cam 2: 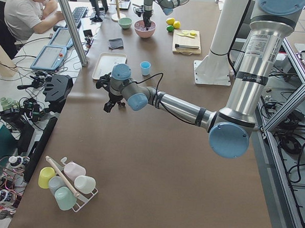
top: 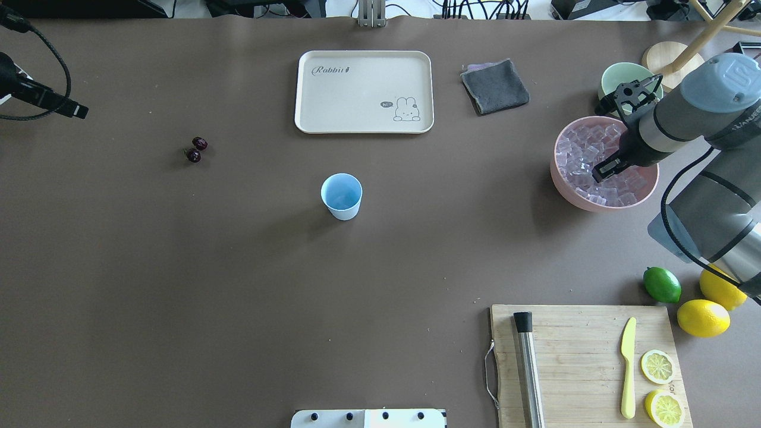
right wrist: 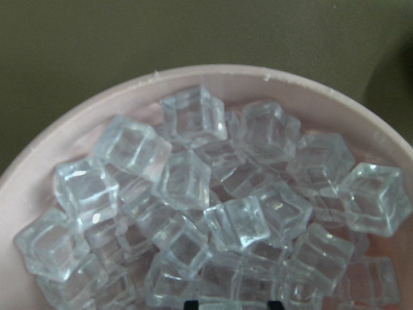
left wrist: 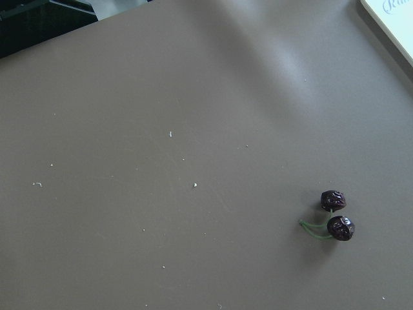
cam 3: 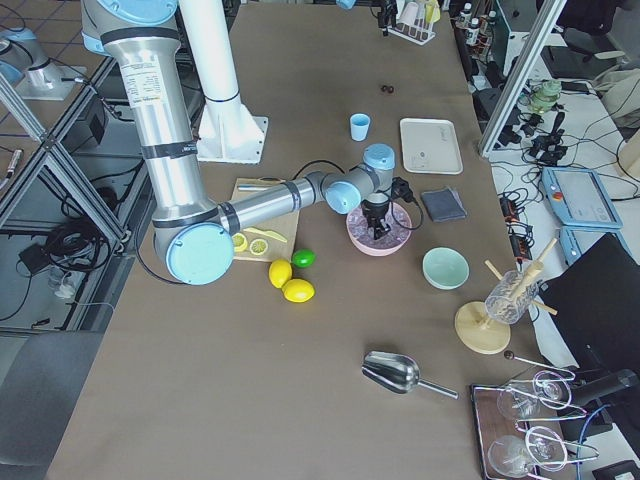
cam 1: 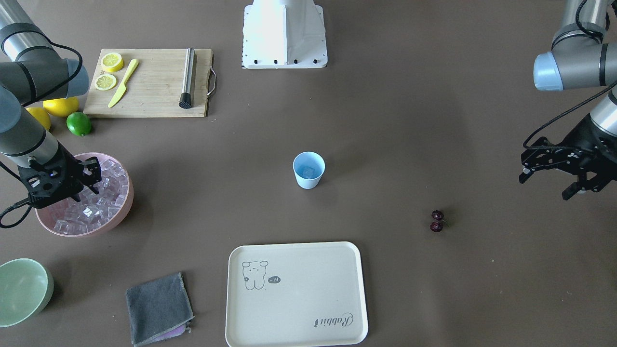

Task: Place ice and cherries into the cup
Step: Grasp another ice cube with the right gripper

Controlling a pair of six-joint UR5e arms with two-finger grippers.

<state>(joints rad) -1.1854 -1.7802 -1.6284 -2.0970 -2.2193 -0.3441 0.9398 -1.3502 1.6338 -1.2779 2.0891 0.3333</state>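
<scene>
Cup (cam 1: 307, 182) upright mid-table (cam 1: 385, 120), one cube of ice (cam 1: 308, 170) in it. Further out on robot's right, more ice heaped in pink bowl (cam 1: 127, 202). Right gripper (cam 1: 57, 200) hangs just over the heap, fingers spread apart. Cherries (cam 1: 436, 221) lie on bare table, left side, well apart from cup. Left gripper (cam 1: 547, 185) hovers near them, fingers apart.

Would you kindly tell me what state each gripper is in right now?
Left gripper: jaws open, holding nothing.
Right gripper: jaws open over the ice in the pink bowl, holding nothing.
</scene>
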